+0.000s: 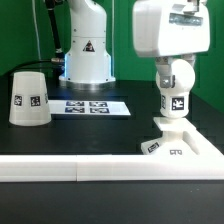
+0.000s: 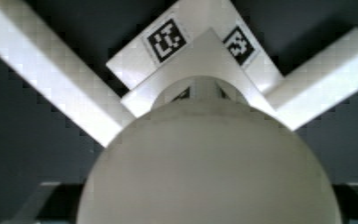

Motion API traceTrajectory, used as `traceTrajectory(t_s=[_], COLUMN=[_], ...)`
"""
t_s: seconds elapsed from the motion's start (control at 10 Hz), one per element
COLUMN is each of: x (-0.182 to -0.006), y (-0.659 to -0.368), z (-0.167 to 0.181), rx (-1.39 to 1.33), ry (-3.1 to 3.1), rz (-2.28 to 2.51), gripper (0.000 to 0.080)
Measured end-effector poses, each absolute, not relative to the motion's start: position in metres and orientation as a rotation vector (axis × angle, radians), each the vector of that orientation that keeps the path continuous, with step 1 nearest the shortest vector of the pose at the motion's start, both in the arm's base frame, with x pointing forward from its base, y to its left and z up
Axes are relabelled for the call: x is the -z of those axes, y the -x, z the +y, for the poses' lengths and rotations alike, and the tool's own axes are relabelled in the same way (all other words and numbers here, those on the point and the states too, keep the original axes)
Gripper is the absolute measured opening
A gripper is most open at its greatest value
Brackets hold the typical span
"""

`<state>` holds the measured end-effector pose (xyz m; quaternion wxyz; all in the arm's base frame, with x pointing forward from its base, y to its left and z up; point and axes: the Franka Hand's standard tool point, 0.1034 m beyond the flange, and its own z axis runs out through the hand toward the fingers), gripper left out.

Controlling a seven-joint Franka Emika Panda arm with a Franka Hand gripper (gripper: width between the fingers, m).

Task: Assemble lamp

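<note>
**At the base block: bulb gripped from above**

On the exterior view's left, the shade (image 1: 28,98) is seen standing alone on the dark table (image 1: 100,135) with its wide mouth down and its narrow end up; a black-and-white marker is shown on its side. Further right, at the back, the white robot column (image 1: 85,45) with its triangle sticker is set. In front of it the marker board (image 1: 92,106) lies flat, right beside the shade.

At the exterior view's right, the gripper (image 1: 176,76) is pointed straight down, and its fingers are closed on the round part of the bulb (image 1: 177,84) from both sides. The bulb is held upright with its marked neck downward, directly over the raised middle of the base (image 1: 185,145) — whether the neck is fully seated there cannot be told. The base lies flat on the table, just behind a long white rail (image 1: 60,168) that is laid along the front edge.

From the wrist view, the bulb (image 2: 202,160) is seen to fill the space between the fingers (image 2: 48,204) – and beyond it the base (image 2: 197,70) is shown with two markers side by side on its top.
</note>
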<state>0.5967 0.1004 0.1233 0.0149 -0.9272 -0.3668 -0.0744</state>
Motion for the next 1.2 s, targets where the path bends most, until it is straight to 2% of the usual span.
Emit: traceTrajectory(t_s=[0.4,1.2], x=[-0.1234,-0.1231], y=[-0.5972,-0.5978], z=[0.1001,0.094], rx=[0.219,0.188], ry=[3.018,3.046], rz=[-0.604,0.165], gripper=[0.0577,0.0579])
